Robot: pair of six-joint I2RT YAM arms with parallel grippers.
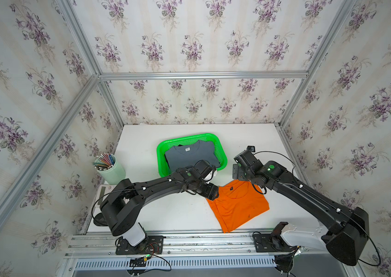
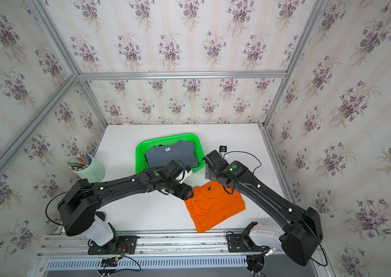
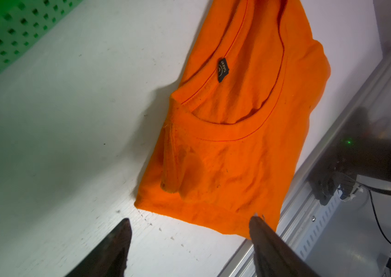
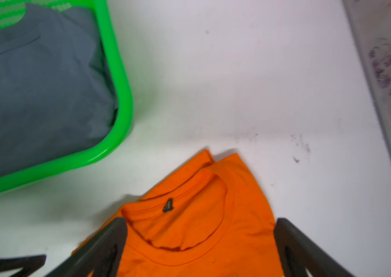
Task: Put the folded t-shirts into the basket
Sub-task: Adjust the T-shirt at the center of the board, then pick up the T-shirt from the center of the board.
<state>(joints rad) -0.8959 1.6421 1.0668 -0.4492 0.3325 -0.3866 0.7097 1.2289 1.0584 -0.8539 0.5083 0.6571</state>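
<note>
- Reaching across the white table [image 1: 165, 211], the left gripper [image 3: 189, 219] held its jaws apart and empty at the upper left corner of the orange t-shirt [image 1: 237, 206] in both top views.
- The right gripper [image 4: 199, 220] stood with jaws spread wide, straddling the shirt's collar in the right wrist view, not clamped on the cloth.
- The orange t-shirt lay folded on the table, lower centre in both top views, just outside the green basket [image 1: 159, 153].
- The grey-blue t-shirt [image 1: 189, 156] lay folded inside the basket at centre frame.
- A pale cup of pencils [image 1: 111, 170] stood at left, well apart from the basket.
</note>
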